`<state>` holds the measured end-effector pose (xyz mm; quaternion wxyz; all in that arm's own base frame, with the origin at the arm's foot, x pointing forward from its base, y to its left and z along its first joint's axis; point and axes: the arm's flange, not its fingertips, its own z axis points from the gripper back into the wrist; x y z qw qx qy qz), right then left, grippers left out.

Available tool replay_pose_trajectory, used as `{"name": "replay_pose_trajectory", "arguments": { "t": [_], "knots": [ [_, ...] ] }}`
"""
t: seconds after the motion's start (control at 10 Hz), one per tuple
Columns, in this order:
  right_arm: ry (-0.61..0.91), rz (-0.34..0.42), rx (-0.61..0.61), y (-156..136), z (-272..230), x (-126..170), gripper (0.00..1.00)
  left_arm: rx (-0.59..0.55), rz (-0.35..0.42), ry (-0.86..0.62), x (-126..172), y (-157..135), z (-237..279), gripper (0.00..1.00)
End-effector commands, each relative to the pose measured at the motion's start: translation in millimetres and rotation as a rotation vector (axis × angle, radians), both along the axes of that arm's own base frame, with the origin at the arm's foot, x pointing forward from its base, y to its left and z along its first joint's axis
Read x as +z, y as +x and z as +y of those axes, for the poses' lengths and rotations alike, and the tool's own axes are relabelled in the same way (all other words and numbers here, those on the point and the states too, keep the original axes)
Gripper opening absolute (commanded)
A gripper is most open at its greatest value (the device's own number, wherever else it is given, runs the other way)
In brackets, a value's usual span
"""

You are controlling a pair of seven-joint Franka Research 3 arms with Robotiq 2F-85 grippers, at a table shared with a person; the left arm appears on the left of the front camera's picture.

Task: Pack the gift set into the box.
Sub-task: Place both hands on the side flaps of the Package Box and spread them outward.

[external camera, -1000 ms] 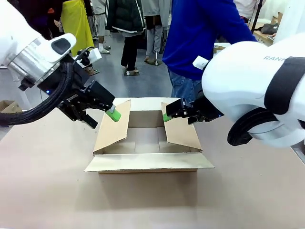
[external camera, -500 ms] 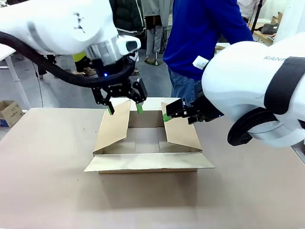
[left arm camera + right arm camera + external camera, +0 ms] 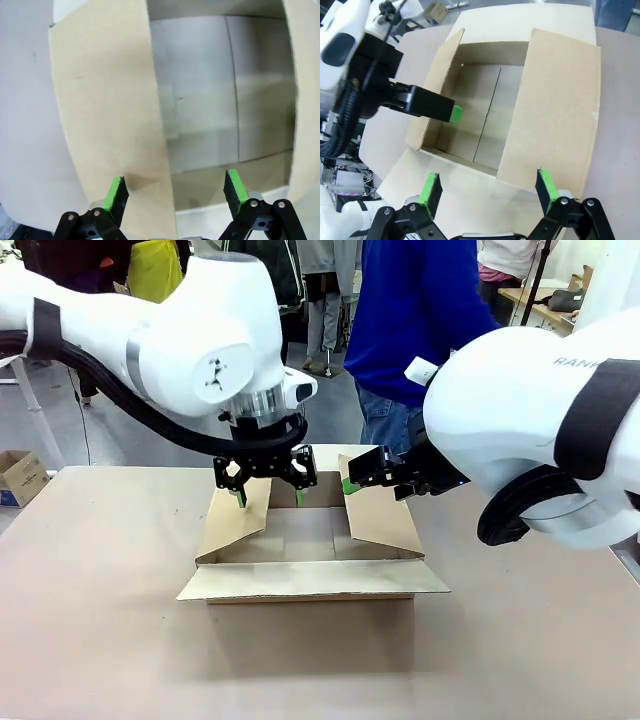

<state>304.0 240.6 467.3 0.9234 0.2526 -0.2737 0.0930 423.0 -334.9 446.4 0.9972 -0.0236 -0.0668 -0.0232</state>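
The box (image 3: 310, 580) sits open in the middle of the table, its side flaps standing up and its inside bare. My left gripper (image 3: 268, 495) hangs open over the far end of the left flap (image 3: 232, 525). In the left wrist view the flap's (image 3: 105, 110) inner edge runs between the green fingers (image 3: 116, 192), above the box floor (image 3: 200, 100). My right gripper (image 3: 350, 484) is open at the far top of the right flap (image 3: 385, 525). The right wrist view has that gripper (image 3: 487, 187) above the box (image 3: 485, 110). The gift set is out of view.
A person in a blue top (image 3: 420, 320) stands at the far side, right behind the box. A small carton (image 3: 18, 475) lies on the floor at far left. Bare tabletop (image 3: 100, 620) surrounds the box on the left, right and front.
My left arm has swung in from the left of the box, turned its wrist and come down over the left flap's far end. The right arm and the box have stayed still.
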Motion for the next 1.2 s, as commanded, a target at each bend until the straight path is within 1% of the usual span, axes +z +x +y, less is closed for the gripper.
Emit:
{"name": "replay_pose_trajectory", "arguments": {
  "t": [0.0,0.2,0.5,0.7,0.9,1.1],
  "knots": [
    [0.004,-0.008,-0.011,1.6,-1.7,1.4,1.00,0.063,-0.049,0.075,-10.7,1.0,5.9,1.00],
    [0.004,-0.008,-0.011,1.6,-1.7,1.4,1.00,0.107,-0.080,0.132,-17.9,3.1,9.1,1.00],
    [0.004,-0.008,-0.011,1.6,-1.7,1.4,1.00,0.122,-0.091,0.187,-25.0,5.4,11.7,1.00],
    [0.004,-0.008,-0.011,1.6,-1.7,1.4,1.00,0.147,-0.106,0.215,-24.3,7.2,13.3,1.00],
    [0.004,-0.008,-0.011,1.6,-1.7,1.4,1.00,0.160,-0.138,0.223,-16.3,5.3,20.5,1.00],
    [0.004,-0.008,-0.011,1.6,-1.7,1.4,1.00,0.188,-0.192,0.236,-1.9,0.9,30.3,1.00]
  ]
}}
